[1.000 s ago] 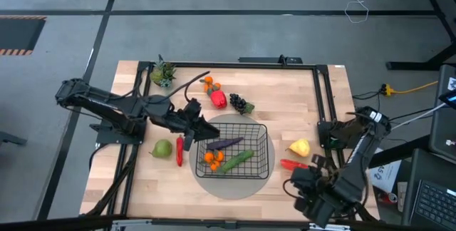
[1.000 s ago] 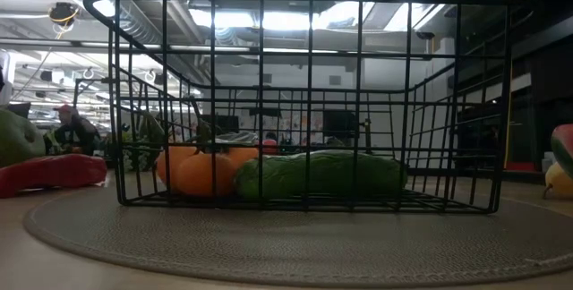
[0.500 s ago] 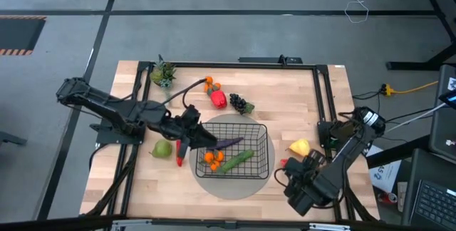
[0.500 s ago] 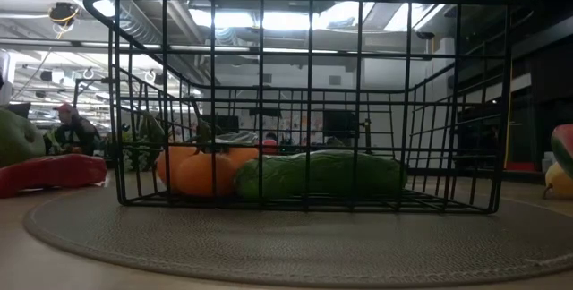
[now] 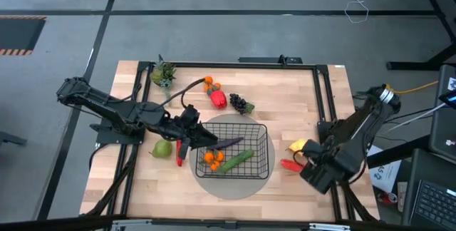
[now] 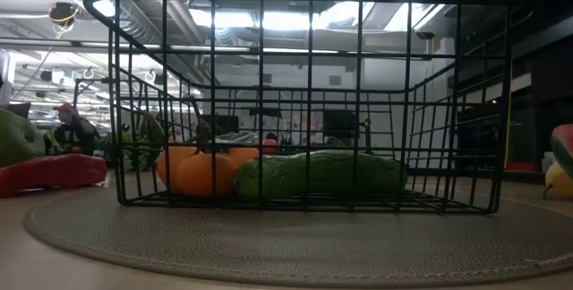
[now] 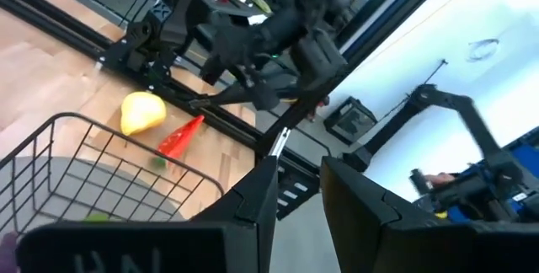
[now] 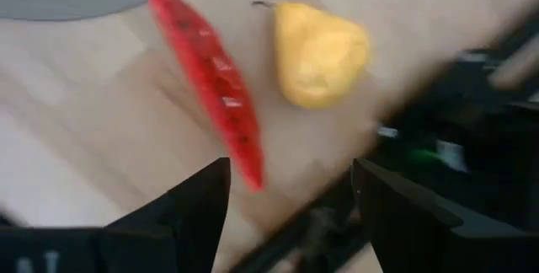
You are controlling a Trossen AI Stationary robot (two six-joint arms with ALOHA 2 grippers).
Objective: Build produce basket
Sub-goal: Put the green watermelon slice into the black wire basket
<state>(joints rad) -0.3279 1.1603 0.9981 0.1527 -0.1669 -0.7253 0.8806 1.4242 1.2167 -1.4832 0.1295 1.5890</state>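
Observation:
The black wire basket (image 5: 265, 152) stands on a grey round mat (image 5: 235, 187). In it lie a purple eggplant (image 5: 228, 144), oranges (image 5: 212, 158) and a green cucumber (image 5: 237, 161); the low view shows the oranges (image 6: 201, 172) and cucumber (image 6: 322, 175). My left gripper (image 5: 206, 142) (image 7: 299, 201) hovers open over the basket's left side, next to the eggplant, holding nothing. My right gripper (image 5: 312, 163) (image 8: 290, 214) hangs open just right of a red chili (image 5: 291, 164) (image 8: 215, 79) and a yellow pear (image 5: 299, 146) (image 8: 320, 50), both lying on the table.
A second red chili (image 5: 179, 150) and a green pear (image 5: 162, 148) lie left of the basket. Toward the far edge are a red pepper (image 5: 219, 100), dark grapes (image 5: 241, 105), small oranges (image 5: 209, 84) and a leafy sprig (image 5: 163, 73). A black frame rail (image 5: 324, 110) borders the table.
My right arm has swung from the table's near right corner toward the far edge and now stands beside the red chili and yellow pear. My left gripper has shifted a little toward the near edge over the basket's left side. The produce has stayed put.

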